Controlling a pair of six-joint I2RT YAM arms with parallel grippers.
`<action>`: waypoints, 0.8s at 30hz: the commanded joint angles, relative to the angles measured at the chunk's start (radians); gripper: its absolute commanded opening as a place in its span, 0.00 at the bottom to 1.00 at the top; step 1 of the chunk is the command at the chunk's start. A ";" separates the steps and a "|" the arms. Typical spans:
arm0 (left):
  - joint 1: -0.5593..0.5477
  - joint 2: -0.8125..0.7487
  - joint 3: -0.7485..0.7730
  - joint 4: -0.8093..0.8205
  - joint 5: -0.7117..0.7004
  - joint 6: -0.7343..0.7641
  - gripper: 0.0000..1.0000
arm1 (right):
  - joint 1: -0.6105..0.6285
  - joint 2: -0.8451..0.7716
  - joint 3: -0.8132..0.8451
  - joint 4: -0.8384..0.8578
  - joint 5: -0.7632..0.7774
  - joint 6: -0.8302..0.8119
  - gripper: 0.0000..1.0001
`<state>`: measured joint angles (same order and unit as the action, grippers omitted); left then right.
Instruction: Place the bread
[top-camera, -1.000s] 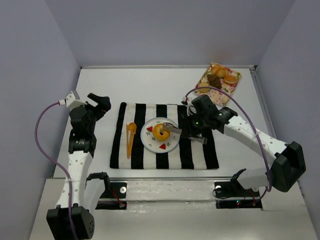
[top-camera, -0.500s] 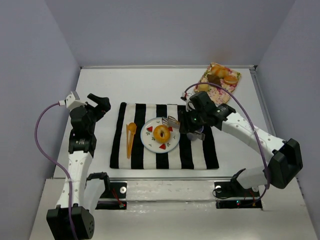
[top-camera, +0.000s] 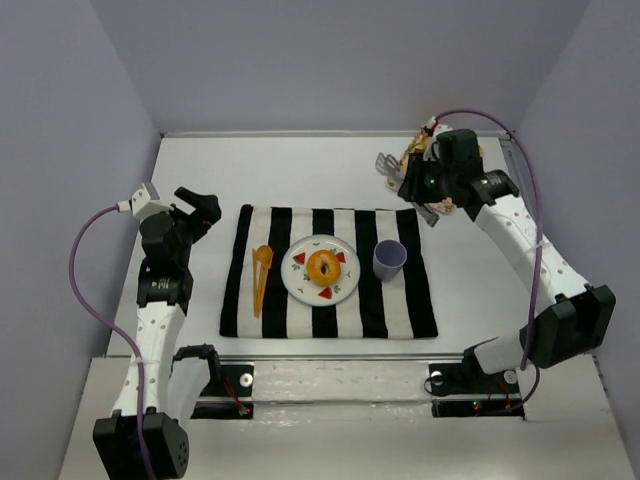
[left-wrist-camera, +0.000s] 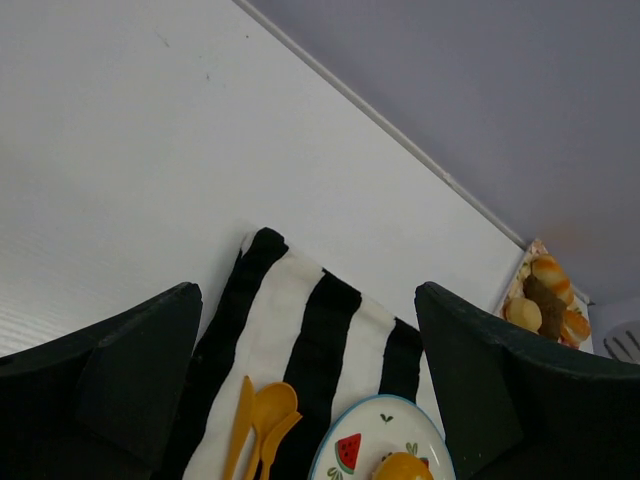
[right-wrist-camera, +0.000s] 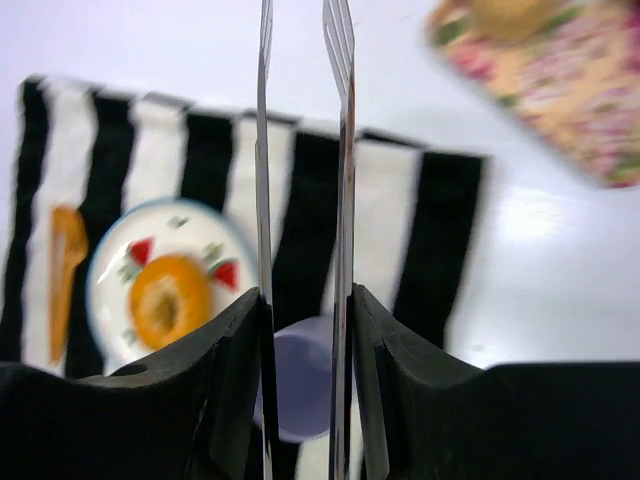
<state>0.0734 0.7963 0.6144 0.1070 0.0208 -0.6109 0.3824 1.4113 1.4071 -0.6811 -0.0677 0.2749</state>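
Observation:
A round golden bread (top-camera: 323, 266) lies on the white fruit-patterned plate (top-camera: 300, 285) in the middle of the striped cloth (top-camera: 330, 315); nothing touches it. The right wrist view shows the same bread (right-wrist-camera: 168, 300), blurred. My right gripper (top-camera: 412, 185) hangs high near the far-right patterned tray (top-camera: 462, 178), shut on metal tongs (top-camera: 386, 161). The two tong blades (right-wrist-camera: 340, 150) stand a little apart with nothing between them. Over the table's left side, my left gripper (top-camera: 195, 208) is open and empty (left-wrist-camera: 305, 300).
A lilac cup (top-camera: 389, 259) stands on the cloth right of the plate. Orange plastic cutlery (top-camera: 261, 272) lies left of the plate. The tray holds several more breads (top-camera: 460, 158). Walls close the table on three sides.
The right arm has lifted away from the plate and swung back-right to the tray, tongs still in its grip. The bread stays on the plate. The left arm has not moved.

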 joint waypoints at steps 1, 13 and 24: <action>-0.003 0.003 0.005 0.025 -0.010 0.014 0.99 | -0.190 0.089 0.099 0.011 -0.013 -0.141 0.43; -0.003 0.075 0.033 0.019 -0.071 0.025 0.99 | -0.444 0.474 0.440 -0.124 -0.098 -0.663 0.46; -0.003 0.149 0.062 0.010 -0.101 0.031 0.99 | -0.462 0.663 0.625 -0.221 -0.081 -0.844 0.53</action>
<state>0.0734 0.9360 0.6243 0.0978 -0.0589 -0.5983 -0.0727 2.0445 1.9606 -0.8536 -0.1390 -0.4824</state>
